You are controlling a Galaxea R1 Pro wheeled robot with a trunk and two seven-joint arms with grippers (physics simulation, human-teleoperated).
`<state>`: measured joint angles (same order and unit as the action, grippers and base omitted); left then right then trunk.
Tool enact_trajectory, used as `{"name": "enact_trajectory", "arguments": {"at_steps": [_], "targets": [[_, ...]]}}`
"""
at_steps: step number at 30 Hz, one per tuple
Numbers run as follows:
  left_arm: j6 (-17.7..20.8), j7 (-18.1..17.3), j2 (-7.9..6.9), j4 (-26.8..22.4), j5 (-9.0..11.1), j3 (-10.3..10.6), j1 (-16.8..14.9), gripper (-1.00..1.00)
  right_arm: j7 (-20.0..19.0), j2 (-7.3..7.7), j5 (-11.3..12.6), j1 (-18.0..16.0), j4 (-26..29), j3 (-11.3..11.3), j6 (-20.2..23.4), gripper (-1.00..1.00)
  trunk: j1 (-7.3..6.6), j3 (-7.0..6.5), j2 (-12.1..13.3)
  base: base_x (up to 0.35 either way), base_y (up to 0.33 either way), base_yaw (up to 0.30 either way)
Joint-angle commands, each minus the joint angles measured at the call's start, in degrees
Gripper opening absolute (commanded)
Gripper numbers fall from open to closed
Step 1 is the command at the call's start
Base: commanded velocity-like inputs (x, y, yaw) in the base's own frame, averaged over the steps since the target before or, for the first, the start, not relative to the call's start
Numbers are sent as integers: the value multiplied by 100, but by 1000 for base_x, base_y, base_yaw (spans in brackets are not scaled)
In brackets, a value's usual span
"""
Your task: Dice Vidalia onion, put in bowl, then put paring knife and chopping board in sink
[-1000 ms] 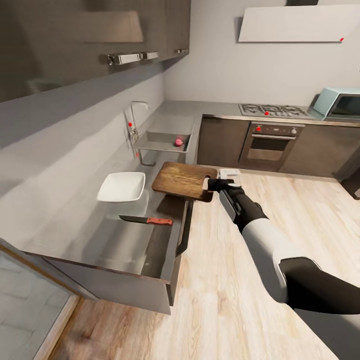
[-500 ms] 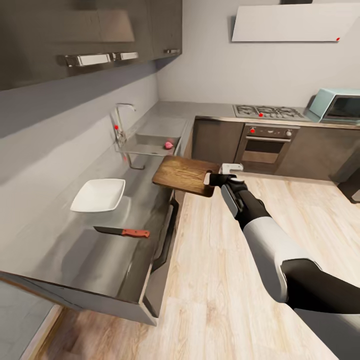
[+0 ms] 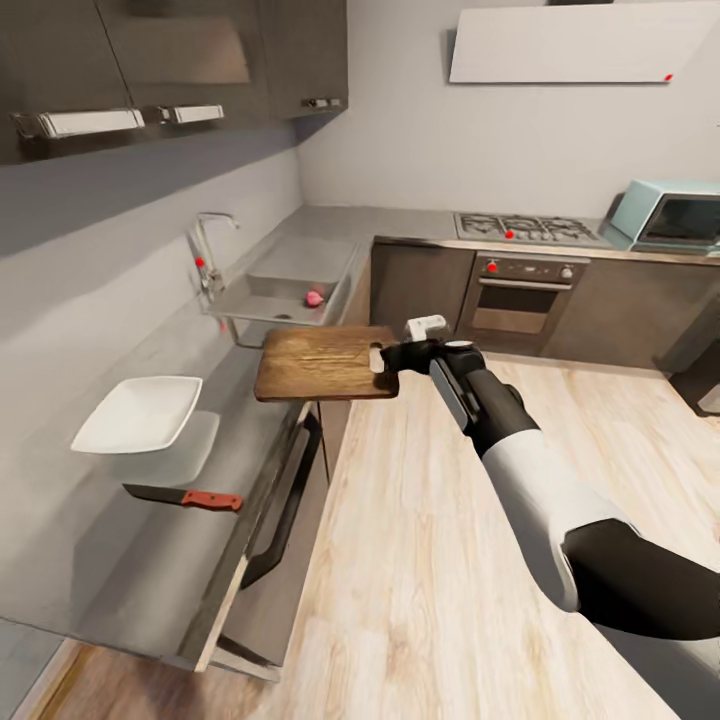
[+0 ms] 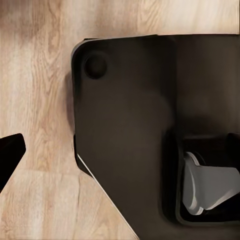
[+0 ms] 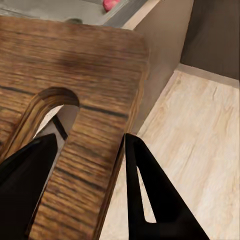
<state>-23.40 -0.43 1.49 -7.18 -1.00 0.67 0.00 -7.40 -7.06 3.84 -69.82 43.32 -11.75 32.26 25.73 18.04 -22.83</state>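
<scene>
Board (image 3: 322, 362): dark wood, rigid, flat; held level in the air over the tabletop (image 3: 120, 520) edge, between bowl and sink. Right gripper (image 3: 393, 357): fingers (image 5: 150, 200) clamped on the board's short end beside the slot. Judged fairly heavy for an end hold and likely to sag or twist; a grip nearer mid-edge would carry it better.
Onion (image 3: 315, 297): small pink bulb, in the sink (image 3: 262, 300).
Bowl (image 3: 140, 412): white, on the tabletop.
Knife (image 3: 185, 497): red handle, just beside the bowl; slim, best taken by the handle.
Left gripper: finger state cannot be told.
</scene>
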Motion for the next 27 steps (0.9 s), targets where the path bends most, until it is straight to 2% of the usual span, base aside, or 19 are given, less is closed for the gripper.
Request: {"name": "enact_trajectory", "arguments": {"at_steps": [1,2,5,7,12,15,22,27], "targets": [[-15,1,-2,-3,-8,4,2,100,-132,4,1,-6,100,-5,150,-100,5,8,-9,208,-282,0],[-15,30,-5,-3,-7,-2,2,100,-372,8,-12,-6,246,-14,318,-100,5,8,-9,207,-282,0],[-15,255,-7,2,-1,-34,2,100,-540,8,-72,-6,395,-19,429,-100,5,8,-9,207,-282,0],[-15,416,-4,8,66,-162,1,100,-601,1,-95,-6,439,-38,455,-100,5,8,-9,190,-285,0],[-15,525,-2,12,224,-349,0,100,-891,3,-110,-6,568,-388,472,-100,5,8,-9,151,-288,0],[-15,532,-7,14,242,-368,0,100,-1022,17,-112,-6,647,-467,479,-100,5,8,-9,127,-291,0],[-15,542,-2,14,249,-374,2,100,-1075,1,-120,-6,668,-493,482,-100,5,8,-9,124,-292,4],[-19,544,0,8,249,-374,0,100,-1079,-11,-114,-7,669,-502,483,-100,5,9,-9,121,-293,197]]}}
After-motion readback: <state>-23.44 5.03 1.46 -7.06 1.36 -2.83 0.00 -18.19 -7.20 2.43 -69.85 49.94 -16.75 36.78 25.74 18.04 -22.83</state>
